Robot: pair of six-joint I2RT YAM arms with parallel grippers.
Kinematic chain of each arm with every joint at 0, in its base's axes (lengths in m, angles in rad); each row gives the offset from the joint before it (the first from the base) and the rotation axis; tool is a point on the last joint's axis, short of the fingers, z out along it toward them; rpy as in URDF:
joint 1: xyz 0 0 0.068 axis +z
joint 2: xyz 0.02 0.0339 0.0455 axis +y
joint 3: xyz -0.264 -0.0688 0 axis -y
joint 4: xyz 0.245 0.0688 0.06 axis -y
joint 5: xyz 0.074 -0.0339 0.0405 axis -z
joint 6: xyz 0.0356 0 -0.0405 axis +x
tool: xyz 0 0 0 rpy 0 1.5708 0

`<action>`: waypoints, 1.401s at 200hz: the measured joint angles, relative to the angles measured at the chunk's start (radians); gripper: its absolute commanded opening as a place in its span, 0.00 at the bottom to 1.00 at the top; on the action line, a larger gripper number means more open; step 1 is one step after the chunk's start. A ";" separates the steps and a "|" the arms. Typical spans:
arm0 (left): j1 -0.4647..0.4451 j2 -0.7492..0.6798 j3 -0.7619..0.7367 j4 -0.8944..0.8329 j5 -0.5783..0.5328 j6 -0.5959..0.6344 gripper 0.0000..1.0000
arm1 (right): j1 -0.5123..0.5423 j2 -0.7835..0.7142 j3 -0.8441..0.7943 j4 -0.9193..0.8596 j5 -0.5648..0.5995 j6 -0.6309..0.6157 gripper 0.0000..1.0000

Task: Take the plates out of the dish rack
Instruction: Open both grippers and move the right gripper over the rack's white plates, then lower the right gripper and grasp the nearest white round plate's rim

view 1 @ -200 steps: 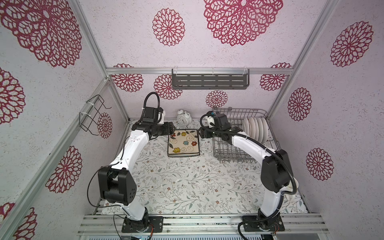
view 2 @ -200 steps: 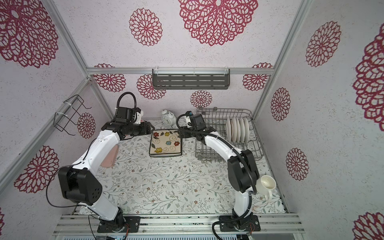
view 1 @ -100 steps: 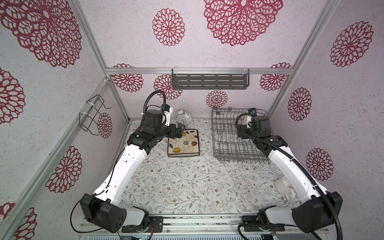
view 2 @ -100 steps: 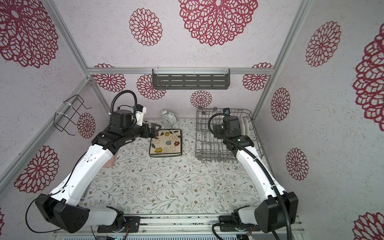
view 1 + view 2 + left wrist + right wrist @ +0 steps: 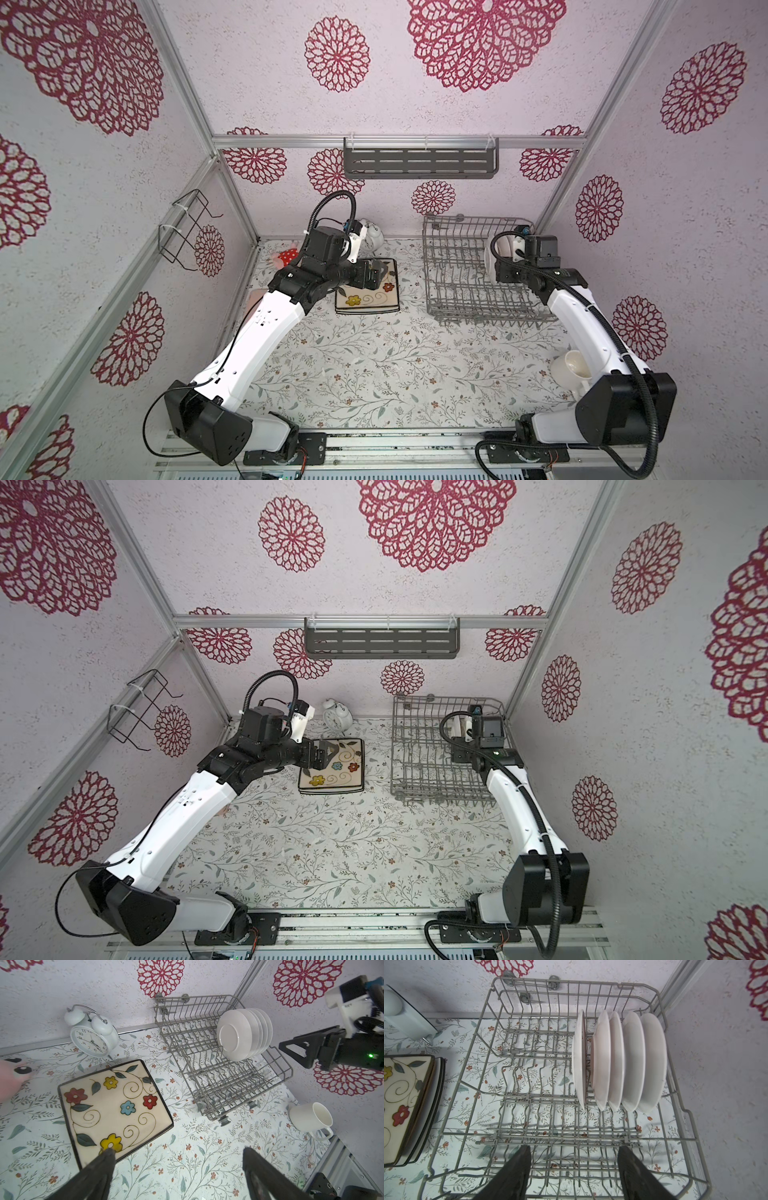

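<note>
"Since both your grippers were crowded at the stack a second ago, what do the top views show now?"

"My left gripper hangs spread above the flower-painted plates. They lie flat on the table, just beside the dish rack. My right arm has swung back over the rack's right-hand part, above the round plates. Its jaws are to the left of the wrist in both top views. I judge that the square plate is delivered and the next fetch has begun."

"And your left wrist view?"

"My left fingers stand wide with nothing between them, one tip over the stack's corner. The round plates stand on edge in the rack."

"The right wrist view?"

"My right gripper is parted and empty over the rack's bare floor, short of the round plates. I count five of them. The end one stands slightly apart from the other four, so I reckon it is the easiest to pinch. Apart from those five the rack looks bare, so most of the unloading is done."
</note>
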 measured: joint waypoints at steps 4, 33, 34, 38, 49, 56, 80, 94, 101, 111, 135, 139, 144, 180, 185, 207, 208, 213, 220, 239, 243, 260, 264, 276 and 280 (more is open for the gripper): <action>-0.002 0.000 -0.002 -0.001 0.003 0.000 0.97 | -0.001 0.009 0.002 0.004 -0.005 0.002 0.66; -0.015 0.001 -0.010 -0.002 0.017 0.000 0.98 | -0.009 0.095 0.016 0.031 -0.036 0.005 0.65; -0.015 0.001 -0.010 -0.002 0.018 0.000 0.98 | -0.009 0.099 0.018 0.032 -0.037 0.005 0.65; -0.016 0.001 -0.010 -0.002 0.019 0.000 0.98 | -0.010 0.111 0.021 0.037 -0.039 0.005 0.64; -0.020 0.002 -0.010 -0.002 0.023 0.000 0.98 | -0.011 0.137 0.028 0.048 -0.042 0.005 0.63; -0.022 0.002 -0.010 -0.002 0.024 0.000 0.98 | -0.011 0.153 0.030 0.060 -0.042 0.005 0.61; -0.024 0.005 -0.010 -0.001 0.032 0.000 0.98 | -0.011 0.191 0.030 0.103 -0.034 0.004 0.60; -0.025 0.008 -0.010 0.000 0.034 0.000 0.98 | -0.011 0.209 0.031 0.127 -0.027 0.003 0.60; -0.026 0.011 -0.010 0.000 0.035 0.000 0.98 | -0.011 0.220 0.033 0.136 -0.022 0.003 0.58; -0.027 0.017 -0.010 0.000 0.036 0.000 0.99 | -0.011 0.238 0.039 0.150 -0.017 0.002 0.54; -0.029 0.037 -0.010 -0.002 0.042 0.000 0.99 | -0.011 0.283 0.058 0.169 -0.013 0.001 0.51; -0.029 0.040 -0.010 -0.002 0.043 0.000 0.99 | -0.011 0.291 0.061 0.173 -0.013 0.000 0.50; -0.030 0.044 -0.010 -0.002 0.043 0.000 0.99 | -0.011 0.300 0.065 0.179 -0.012 0.000 0.50; -0.030 0.068 -0.008 -0.009 0.047 0.002 0.98 | -0.011 0.357 0.077 0.203 -0.003 -0.006 0.49; -0.030 0.070 -0.007 -0.011 0.047 0.003 0.98 | -0.011 0.366 0.082 0.203 -0.002 -0.006 0.49; -0.030 0.081 0.004 -0.017 0.050 0.005 0.97 | -0.011 0.396 0.101 0.209 0.006 -0.010 0.48; -0.030 0.082 0.004 -0.017 0.050 0.005 0.97 | -0.011 0.398 0.102 0.209 0.007 -0.011 0.48; -0.030 0.084 0.008 -0.018 0.050 0.005 0.97 | -0.011 0.404 0.107 0.210 0.010 -0.014 0.47; -0.030 0.086 0.011 -0.019 0.050 0.005 0.97 | -0.011 0.410 0.113 0.211 0.012 -0.016 0.47; -0.031 0.094 0.018 -0.021 0.050 0.005 0.97 | -0.011 0.432 0.137 0.216 0.017 -0.026 0.41; -0.031 0.096 0.019 -0.021 0.050 0.005 0.98 | -0.011 0.438 0.143 0.217 0.019 -0.025 0.40; -0.034 0.104 0.021 -0.024 0.050 0.005 0.98 | -0.013 0.462 0.168 0.223 0.022 -0.037 0.34; -0.034 0.106 0.023 -0.025 0.050 0.005 0.98 | -0.013 0.468 0.172 0.224 0.023 -0.036 0.33; -0.036 0.114 0.028 -0.027 0.051 0.005 0.97 | -0.015 0.483 0.183 0.225 0.023 -0.043 0.29; -0.036 0.116 0.030 -0.027 0.051 0.005 0.97 | -0.016 0.488 0.187 0.224 0.023 -0.046 0.28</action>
